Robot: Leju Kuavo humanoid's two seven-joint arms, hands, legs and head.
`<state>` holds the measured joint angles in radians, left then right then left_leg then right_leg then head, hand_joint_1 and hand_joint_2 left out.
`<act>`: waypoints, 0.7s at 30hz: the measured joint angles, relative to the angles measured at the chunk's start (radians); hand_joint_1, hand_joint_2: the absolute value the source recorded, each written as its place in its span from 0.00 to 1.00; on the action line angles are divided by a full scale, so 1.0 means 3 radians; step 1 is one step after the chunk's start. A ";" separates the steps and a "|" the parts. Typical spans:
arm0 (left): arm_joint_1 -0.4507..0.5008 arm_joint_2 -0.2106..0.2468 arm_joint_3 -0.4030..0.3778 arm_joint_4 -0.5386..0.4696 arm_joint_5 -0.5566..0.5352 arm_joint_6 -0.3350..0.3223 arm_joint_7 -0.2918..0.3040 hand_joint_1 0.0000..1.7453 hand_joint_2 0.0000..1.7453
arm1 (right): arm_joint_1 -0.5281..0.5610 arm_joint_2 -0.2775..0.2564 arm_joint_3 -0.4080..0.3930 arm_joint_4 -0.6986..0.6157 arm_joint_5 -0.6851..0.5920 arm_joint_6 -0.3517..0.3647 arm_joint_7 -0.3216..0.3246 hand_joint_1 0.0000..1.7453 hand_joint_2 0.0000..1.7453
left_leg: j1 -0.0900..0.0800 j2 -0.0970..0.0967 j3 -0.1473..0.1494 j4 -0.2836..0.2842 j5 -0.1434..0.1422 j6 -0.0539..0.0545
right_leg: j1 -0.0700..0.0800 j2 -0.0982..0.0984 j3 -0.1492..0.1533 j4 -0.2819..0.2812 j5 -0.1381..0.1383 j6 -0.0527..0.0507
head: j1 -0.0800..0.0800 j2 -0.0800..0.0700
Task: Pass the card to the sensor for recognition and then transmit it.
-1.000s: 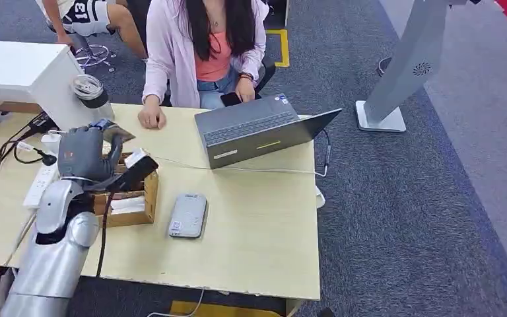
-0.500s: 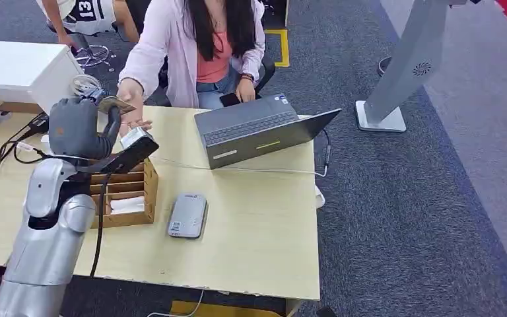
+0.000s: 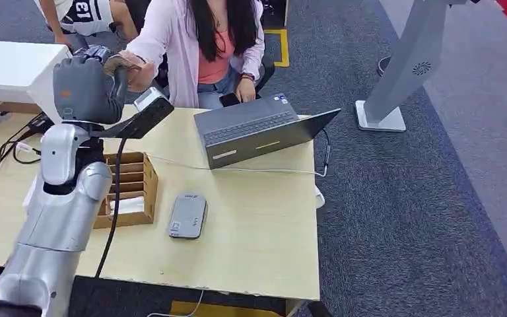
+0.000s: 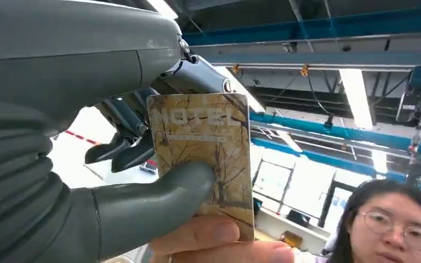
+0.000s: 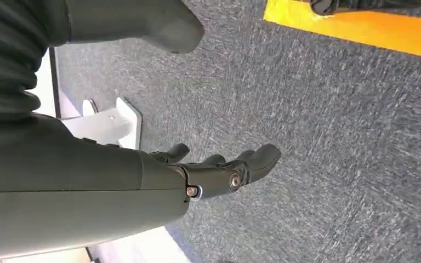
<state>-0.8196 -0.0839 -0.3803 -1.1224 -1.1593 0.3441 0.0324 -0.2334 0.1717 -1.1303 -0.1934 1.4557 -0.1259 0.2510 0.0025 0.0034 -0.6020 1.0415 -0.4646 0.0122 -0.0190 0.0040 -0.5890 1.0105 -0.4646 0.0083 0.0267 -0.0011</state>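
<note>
Robot's left hand [image 3: 86, 89] pinches a hotel key card [image 4: 203, 156]; person's fingers [image 4: 219, 244] touch it. Release only once they grip.

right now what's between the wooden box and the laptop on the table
In the head view, between the wooden box and the laptop: the grey card sensor and a thin white cable.

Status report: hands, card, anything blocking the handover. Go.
Left hand raised, pinching the card. Right hand hanging over carpet, holding nothing. Person's hand touching the card's lower edge. Nothing in the way.
</note>
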 joint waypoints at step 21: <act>0.0068 0.0028 -0.0001 0.0280 0.0155 0.0121 -0.0085 0.00 1.00 | 0.0007 0.0015 0.0000 0.0000 -0.0009 0.0005 0.0025 0.00 1.00 | 0.0000 0.0000 -0.0002 -0.0001 -0.0001 0.0000 | 0.0000 0.0000 0.0000 0.0000 -0.0001 -0.0001 | 0.0001 0.0000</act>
<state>-0.7993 -0.0755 -0.3807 -1.0384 -1.1127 0.3804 0.0068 -0.2314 0.1762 -1.1303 -0.1934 1.4530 -0.1244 0.2586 0.0025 0.0033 -0.6025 1.0412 -0.4647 0.0121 -0.0190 0.0040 -0.5890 1.0106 -0.4649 0.0081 0.0271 -0.0011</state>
